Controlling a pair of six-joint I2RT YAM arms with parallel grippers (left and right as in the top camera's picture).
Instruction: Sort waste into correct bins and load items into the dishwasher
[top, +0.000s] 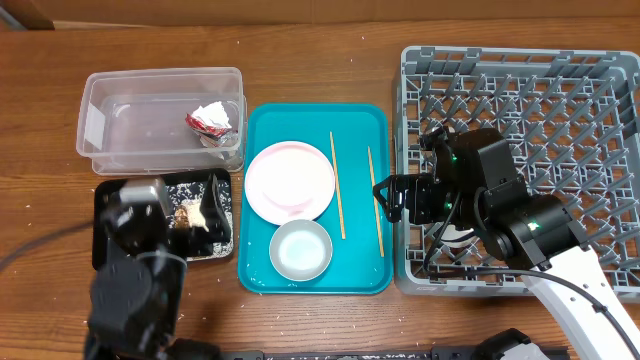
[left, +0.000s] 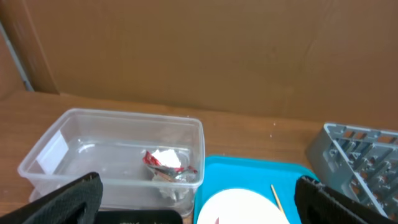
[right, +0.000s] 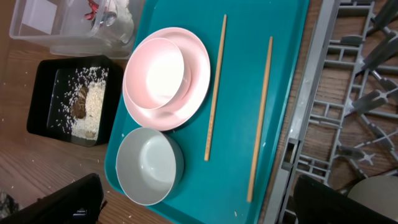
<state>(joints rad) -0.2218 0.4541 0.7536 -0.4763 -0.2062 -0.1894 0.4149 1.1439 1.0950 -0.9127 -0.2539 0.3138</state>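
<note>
The clear tub (top: 110, 130) holds the red-and-silver wrapper (top: 208, 124) and the white tissue (left: 166, 157). The black tray (right: 43, 93) holds rice and brown scraps (right: 87, 102). My left gripper (left: 199, 190) is open and empty above the black tray, facing the tub. The pink plate (top: 290, 180), pale bowl (top: 300, 249) and two chopsticks (top: 337, 185) (top: 375, 200) lie on the teal tray. My right gripper (top: 383, 203) is open and empty over the teal tray's right edge, beside the grey dish rack (top: 520, 80). A white cup (right: 380, 196) sits in the rack, mostly hidden by the arm.
The teal tray (top: 360, 125) lies between the bins and the rack. Rice grains are scattered inside the black tray. A cardboard wall stands behind the table in the left wrist view. The rack's upright pegs fill the right side.
</note>
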